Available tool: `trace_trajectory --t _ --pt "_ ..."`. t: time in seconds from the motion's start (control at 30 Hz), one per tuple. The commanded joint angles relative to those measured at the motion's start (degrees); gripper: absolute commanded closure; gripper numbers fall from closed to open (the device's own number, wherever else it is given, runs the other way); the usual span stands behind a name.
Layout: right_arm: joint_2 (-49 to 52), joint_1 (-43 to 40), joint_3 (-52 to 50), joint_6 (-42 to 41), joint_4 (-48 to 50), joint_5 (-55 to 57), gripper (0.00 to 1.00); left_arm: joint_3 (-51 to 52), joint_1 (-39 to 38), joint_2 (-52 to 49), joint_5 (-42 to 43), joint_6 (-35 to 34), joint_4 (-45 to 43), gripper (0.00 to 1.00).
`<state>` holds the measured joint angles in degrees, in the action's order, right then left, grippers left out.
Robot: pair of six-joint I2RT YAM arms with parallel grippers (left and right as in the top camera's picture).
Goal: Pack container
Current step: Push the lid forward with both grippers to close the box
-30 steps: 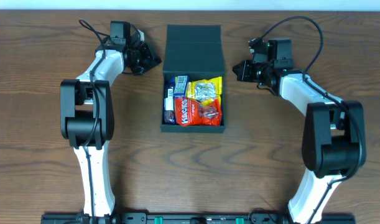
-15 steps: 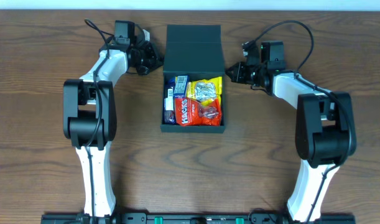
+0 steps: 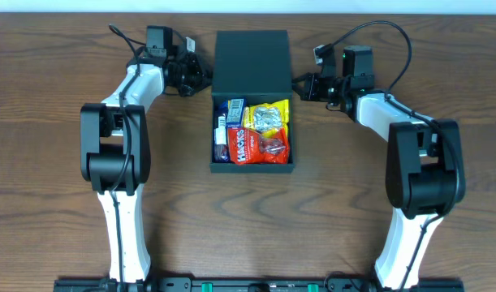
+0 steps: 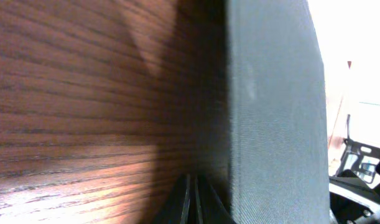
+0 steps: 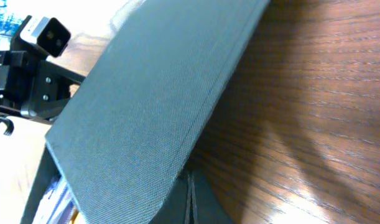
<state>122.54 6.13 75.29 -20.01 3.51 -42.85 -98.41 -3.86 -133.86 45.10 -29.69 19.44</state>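
Overhead: container [image 3: 252, 168] sat mid-table [image 3: 53, 162], lid [image 3: 252, 55] open, snack pkts [image 3: 260, 134] inside; L gripper [image 3: 202, 79] & R gripper [image 3: 299, 86] flanked lid. L wrist: jaws closed, tips beside lid edge. R wrist: jaws closed, tips under lid edge.

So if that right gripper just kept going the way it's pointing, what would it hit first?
Most likely the open lid of the container: the shut right gripper points at its right edge, tip right by it, perhaps slipping just beneath. Whether they already touch is unclear.
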Motion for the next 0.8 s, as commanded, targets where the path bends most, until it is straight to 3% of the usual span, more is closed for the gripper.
trace_trajectory --t 0.0,0.2,0.77 --pt "0.15 0.92 0.90 -0.31 0.66 -7.87 0.99 -2.43 -0.72 -0.24 4.07 1.44 -0.04 0.94" --pt "0.15 0.52 0.90 -0.11 5.92 -19.12 0.99 -6.56 -0.66 -0.09 10.54 7.48 0.31 0.94" --pt "-0.35 -3.06 0.90 -1.20 8.09 -37.13 0.99 -7.98 1.31 12.85 8.31 25.94 12.13 0.94"
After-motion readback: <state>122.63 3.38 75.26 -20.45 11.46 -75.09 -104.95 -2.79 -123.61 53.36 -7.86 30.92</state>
